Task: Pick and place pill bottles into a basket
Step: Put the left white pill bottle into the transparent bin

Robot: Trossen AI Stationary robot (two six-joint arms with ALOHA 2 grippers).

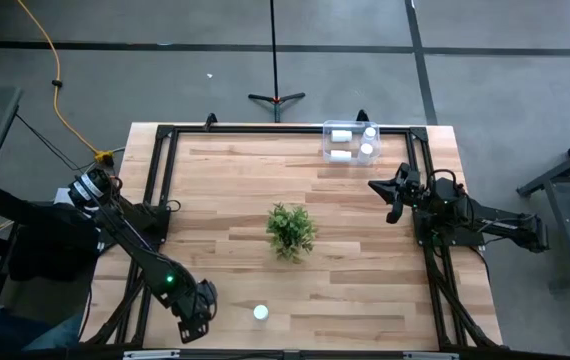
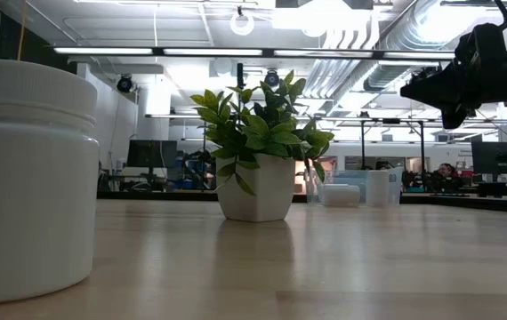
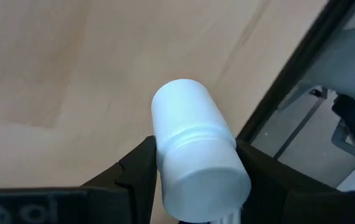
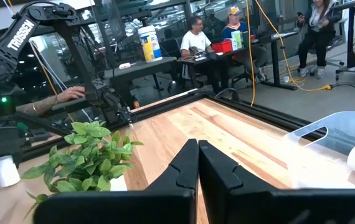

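My left pincer [image 3: 196, 180] is grasping a pill bottle [image 3: 193, 155] at the worktop's near edge. Right pincer [image 1: 397, 192] clenched, empty, waiting near the basket [image 1: 327, 132]. Four bottles in; another stands beside me [image 1: 260, 313].

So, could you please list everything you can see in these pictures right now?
basket: one, clear plastic, far right corner of the table.
bottles in the basket: four as far as I can tell, white, two lying and two upright.
standing bottle: one, white, near edge of the table, upright.
held bottle: one, white, tilted between the left fingers.
plant: one, green in a white pot, table centre.
stand: one, black, on the floor beyond the table.
people: three seated at desks behind.
left gripper: near left corner, shut on the held bottle.
right gripper: shut, empty, right side near the basket.
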